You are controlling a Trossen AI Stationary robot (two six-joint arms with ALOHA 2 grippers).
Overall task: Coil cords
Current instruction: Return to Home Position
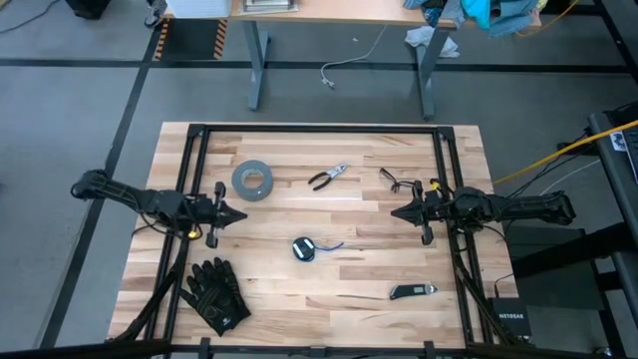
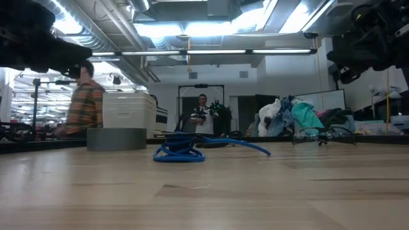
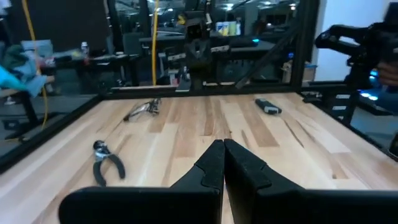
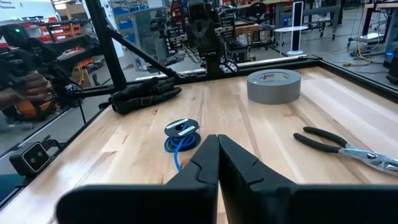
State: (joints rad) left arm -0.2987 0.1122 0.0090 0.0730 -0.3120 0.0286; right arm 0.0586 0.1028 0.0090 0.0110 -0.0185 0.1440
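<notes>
The cords (image 1: 305, 248) lie coiled in a small round black and blue bundle flat on the wooden table's middle, with a blue loose end (image 1: 334, 245) trailing toward the right; the bundle also shows in the low view (image 2: 179, 152) and the right wrist view (image 4: 181, 135). My left gripper (image 1: 240, 214) hovers shut at the table's left side, pointing level toward the right. At the right side my right gripper (image 1: 395, 212) points level toward the left, shut (image 4: 217, 144). Neither touches anything.
A grey tape roll (image 1: 252, 179) and pliers (image 1: 326, 178) lie at the far middle, glasses (image 1: 393, 180) at the far right. Black gloves (image 1: 214, 294) lie near left, a small dark tool (image 1: 411, 291) near right. A person (image 2: 80, 102) stands in the room beyond.
</notes>
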